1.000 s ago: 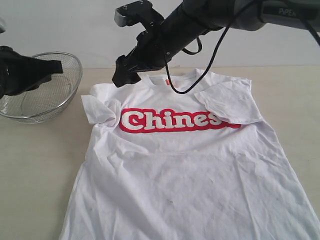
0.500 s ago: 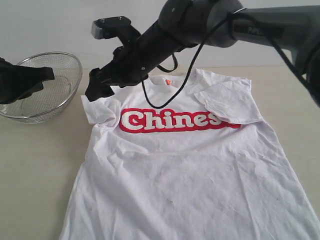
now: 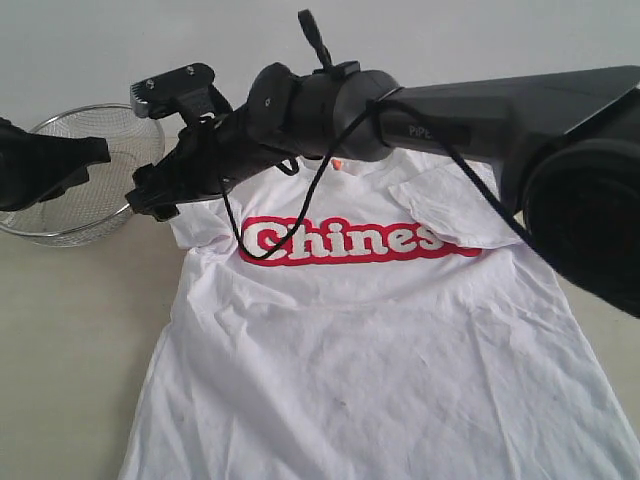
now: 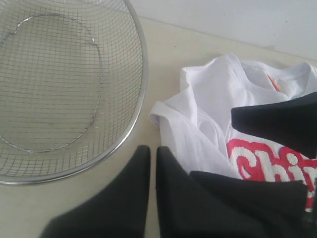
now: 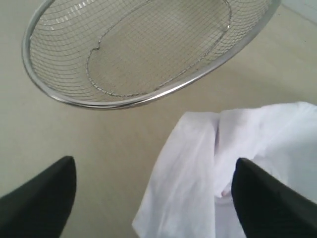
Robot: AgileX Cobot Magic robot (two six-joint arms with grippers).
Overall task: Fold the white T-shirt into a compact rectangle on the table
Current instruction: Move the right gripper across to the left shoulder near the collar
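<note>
Right gripper (image 5: 153, 163): jaws spread wide, holding nothing; directly beneath it, the folded sleeve edge of the white T-shirt (image 3: 380, 340); the shirt lies chest-up on the tabletop (image 3: 70, 350), under the arm; left gripper (image 4: 149, 153): jaws closed, empty; wire-mesh bowl (image 4: 59, 89) just beside it.

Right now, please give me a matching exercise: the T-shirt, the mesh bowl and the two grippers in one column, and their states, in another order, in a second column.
Column one:
1. white T-shirt
2. wire-mesh bowl
3. left gripper
4. right gripper

Column two:
a. open wide
b. shut
c. spread out, lettering up
d. silver, standing beside the shirt

Pairs: 1-c, 2-d, 3-b, 4-a.
</note>
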